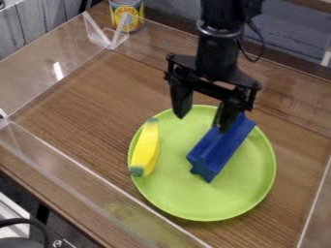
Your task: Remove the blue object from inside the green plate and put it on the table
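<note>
— Where's the blue object (220, 145) sitting?
— Lying in the green plate (254, 191) beside a banana (146, 146), on the worktop (104, 92).
— And the fingers (181, 95)?
— Spreading wide, gripping nothing, hanging over the plate's far edge.

The surface (91, 97) is brown wood-grain laminate, enclosed by clear acrylic walls (58, 53) that catch pale reflections along the 9 to 11 o'clock side. Beyond the wall at 11 o'clock stands a yellow container (126, 14) with a printed label. A dark panel (291, 39) spans the far edge from 12 to 2 o'clock; lighting is even and diffuse.
</note>
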Available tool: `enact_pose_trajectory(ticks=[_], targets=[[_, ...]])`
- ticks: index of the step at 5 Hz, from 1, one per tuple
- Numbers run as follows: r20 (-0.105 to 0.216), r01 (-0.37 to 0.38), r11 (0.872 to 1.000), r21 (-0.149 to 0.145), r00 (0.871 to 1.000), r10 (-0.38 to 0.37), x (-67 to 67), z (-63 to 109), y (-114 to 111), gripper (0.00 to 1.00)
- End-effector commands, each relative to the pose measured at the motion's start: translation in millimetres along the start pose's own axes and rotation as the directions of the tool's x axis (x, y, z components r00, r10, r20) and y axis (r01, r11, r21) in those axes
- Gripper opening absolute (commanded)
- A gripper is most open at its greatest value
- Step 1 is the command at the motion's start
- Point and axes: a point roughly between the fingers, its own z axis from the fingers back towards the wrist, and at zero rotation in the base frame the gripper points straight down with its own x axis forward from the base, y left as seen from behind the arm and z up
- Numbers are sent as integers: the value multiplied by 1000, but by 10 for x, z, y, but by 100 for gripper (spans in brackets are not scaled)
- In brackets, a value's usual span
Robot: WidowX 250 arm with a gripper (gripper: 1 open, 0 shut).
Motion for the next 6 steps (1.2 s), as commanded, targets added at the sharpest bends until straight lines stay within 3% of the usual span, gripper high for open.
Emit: enact_pose_trajectory(ticks=[1,6], targets=[[57,-10,1000,-18,998,11,-9,98,-101,100],[33,8,1000,-30,999,-7,-87,-138,-262,100]])
